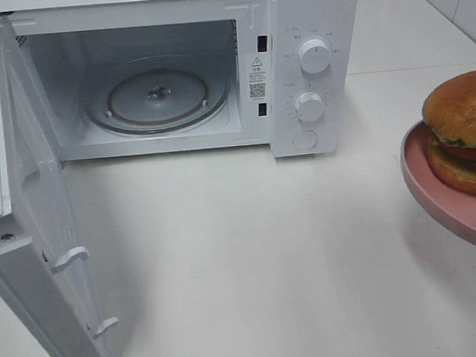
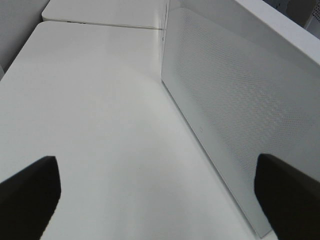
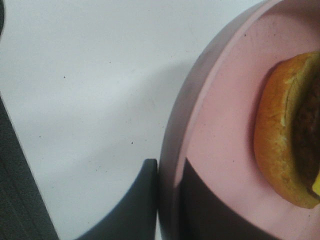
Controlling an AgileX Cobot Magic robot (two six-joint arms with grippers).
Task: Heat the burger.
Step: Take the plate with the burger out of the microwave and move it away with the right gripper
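Observation:
The burger [image 1: 463, 130], with a glossy brown bun, lettuce and red filling, rests on a pink dish [image 1: 439, 193] at the right edge of the exterior view, held above the table. In the right wrist view my right gripper [image 3: 169, 200] is shut on the dish's rim [image 3: 172, 145], one finger under it and one on top, with the burger [image 3: 280, 145] just beyond. My left gripper [image 2: 157, 195] is open and holds nothing; its dark fingers [image 2: 30, 200] hover over the white table beside the microwave door's dotted outer face [image 2: 240, 115]. Neither gripper shows in the exterior view.
The white microwave [image 1: 309, 26] stands at the back with its door [image 1: 48, 265] swung wide open to the left. Its glass turntable [image 1: 157, 98] lies bare inside. Two knobs [image 1: 314, 56] sit on its right panel. White tabletop [image 1: 251, 251] spreads in front.

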